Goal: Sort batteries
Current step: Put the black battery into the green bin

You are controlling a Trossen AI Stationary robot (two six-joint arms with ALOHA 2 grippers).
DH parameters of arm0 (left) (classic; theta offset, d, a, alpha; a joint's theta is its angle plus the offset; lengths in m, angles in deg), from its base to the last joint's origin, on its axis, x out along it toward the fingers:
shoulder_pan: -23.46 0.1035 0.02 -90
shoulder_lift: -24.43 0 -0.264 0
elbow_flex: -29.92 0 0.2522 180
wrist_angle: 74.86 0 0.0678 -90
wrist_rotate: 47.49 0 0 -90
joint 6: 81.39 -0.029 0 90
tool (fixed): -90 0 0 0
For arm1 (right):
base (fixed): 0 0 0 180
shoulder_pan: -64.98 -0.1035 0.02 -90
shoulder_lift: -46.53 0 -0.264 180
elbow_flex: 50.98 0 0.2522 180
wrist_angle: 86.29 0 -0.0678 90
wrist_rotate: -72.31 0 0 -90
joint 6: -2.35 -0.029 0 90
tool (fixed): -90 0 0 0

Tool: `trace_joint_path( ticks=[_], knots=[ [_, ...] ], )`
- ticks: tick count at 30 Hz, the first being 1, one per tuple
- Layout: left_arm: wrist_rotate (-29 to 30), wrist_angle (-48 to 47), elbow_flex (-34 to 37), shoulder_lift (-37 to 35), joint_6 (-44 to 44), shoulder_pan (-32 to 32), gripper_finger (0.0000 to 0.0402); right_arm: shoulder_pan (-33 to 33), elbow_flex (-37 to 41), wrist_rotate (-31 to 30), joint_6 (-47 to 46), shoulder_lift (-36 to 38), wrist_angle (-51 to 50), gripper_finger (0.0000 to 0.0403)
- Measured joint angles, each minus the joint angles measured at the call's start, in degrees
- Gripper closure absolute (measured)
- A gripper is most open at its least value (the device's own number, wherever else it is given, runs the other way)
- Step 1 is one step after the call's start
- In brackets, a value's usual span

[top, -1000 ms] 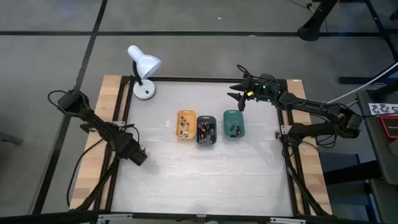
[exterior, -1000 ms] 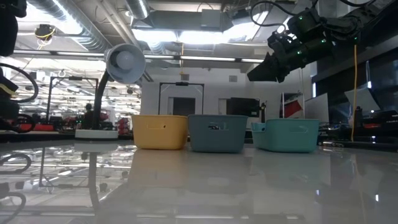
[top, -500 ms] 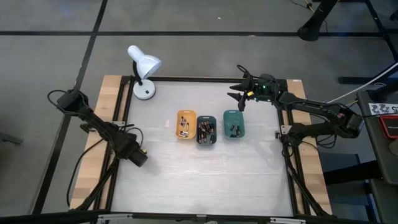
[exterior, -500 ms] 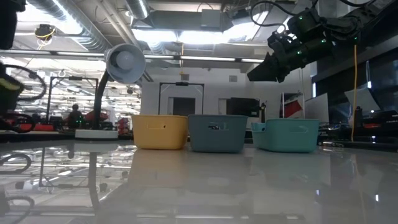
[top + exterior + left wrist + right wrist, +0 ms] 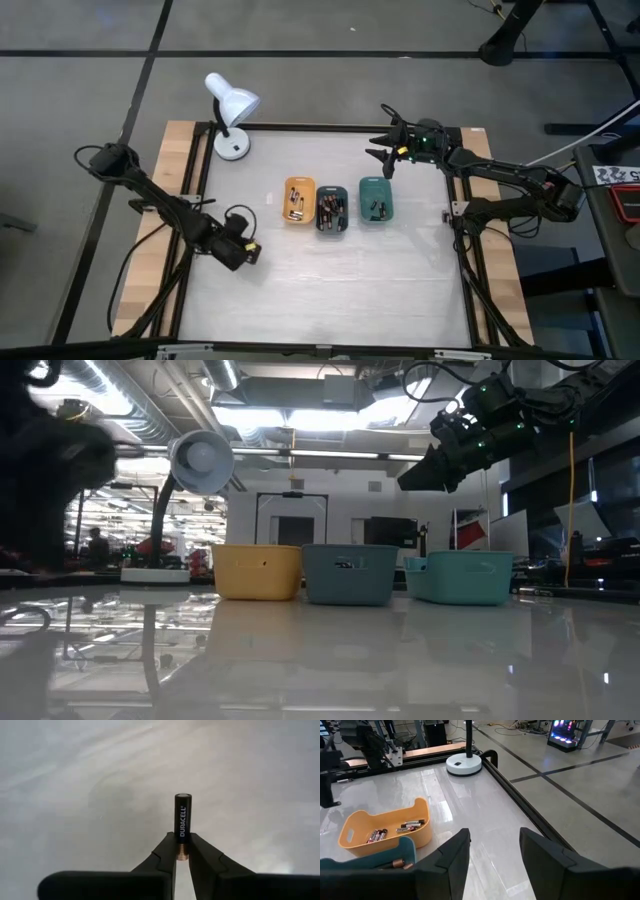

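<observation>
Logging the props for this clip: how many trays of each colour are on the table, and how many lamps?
Orange tray: 1
Dark teal tray: 1
Green tray: 1
White desk lamp: 1
Total: 4

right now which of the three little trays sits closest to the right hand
The green rounded plastic tray, the rightmost of the row; the right hand hovers just beyond it, while the dark teal tray and orange tray lie farther left.

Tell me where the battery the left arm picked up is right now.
The battery is pinched by its copper end between the left gripper fingers, over bare table on the left side, in front of and left of the orange tray.
</observation>
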Motion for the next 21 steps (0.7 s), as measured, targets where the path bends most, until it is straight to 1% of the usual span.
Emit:
trace_joint_path(
  ticks=[2, 6, 10, 17, 21],
  knots=[
    [2.56, 2.56, 0.00, -0.67, -2.71, 0.67, 0.0378, -0.01, -0.01, 0.00, 0.00, 0.01, 0.00, 0.0230],
    [5.03, 8.42, -0.04, -1.51, -7.99, 2.67, 0.0378, 0.00, -0.01, 0.00, 0.00, 0.01, 0.00, 0.0230],
    [7.16, 17.45, -0.07, -1.57, -15.62, 5.79, 0.0375, -0.02, -0.01, 0.00, 0.00, -0.01, 0.00, 0.0230],
    [7.33, 31.82, -0.80, -1.57, -30.86, 14.07, 0.0374, 0.02, -0.01, -1.46, 0.05, -0.01, 0.00, 0.0230],
    [6.98, 32.87, -4.77, -1.34, -39.87, 19.05, 0.0373, 0.04, -0.01, -1.60, 0.07, 0.00, -0.02, 0.0230]
  ],
)
